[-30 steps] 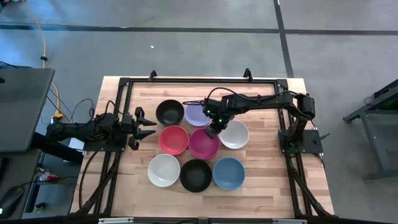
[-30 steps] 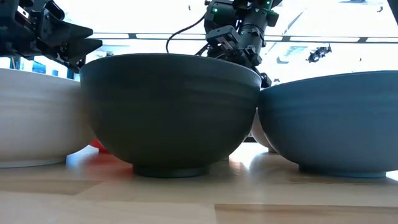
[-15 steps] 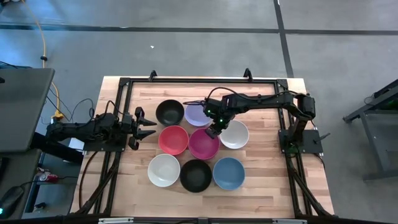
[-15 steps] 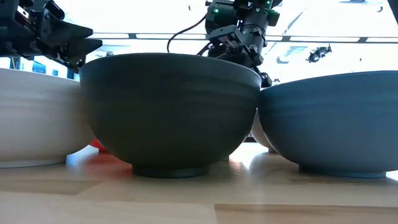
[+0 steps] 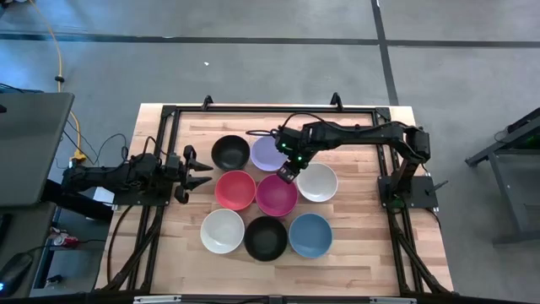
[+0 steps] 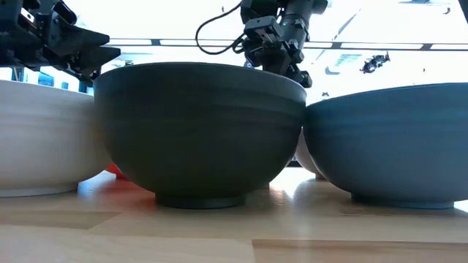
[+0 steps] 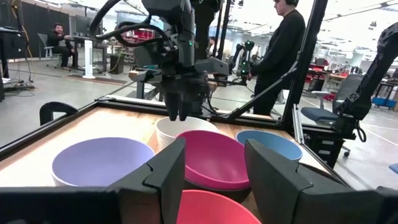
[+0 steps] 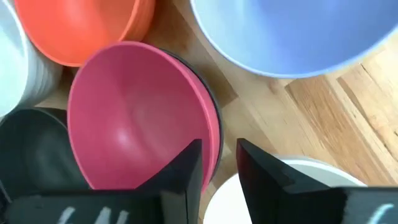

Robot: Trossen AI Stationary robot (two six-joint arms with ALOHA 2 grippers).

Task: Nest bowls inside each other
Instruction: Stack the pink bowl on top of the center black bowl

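Several bowls stand in rows on the wooden table (image 5: 354,245). The magenta bowl (image 5: 276,194) sits nested in a black bowl whose dark rim (image 8: 215,134) shows around it. The lavender bowl (image 5: 268,154), another black bowl (image 5: 229,152), the red bowl (image 5: 234,189) and a white bowl (image 5: 319,182) stand around it. My right gripper (image 5: 288,175) hangs open, slanting down, just above the magenta bowl's far right rim, with nothing between its fingers (image 8: 227,163). My left gripper (image 5: 196,173) waits open and level at the table's left.
In the near row a white bowl (image 5: 222,230), a black bowl (image 5: 266,238) and a blue bowl (image 5: 310,235) stand rim to rim. A black frame (image 5: 253,110) runs round the table's edges. People stand in the room beyond the table (image 7: 283,43).
My right gripper has risen a little, straight up from the magenta bowl's rim. The bowls have stayed where they were.
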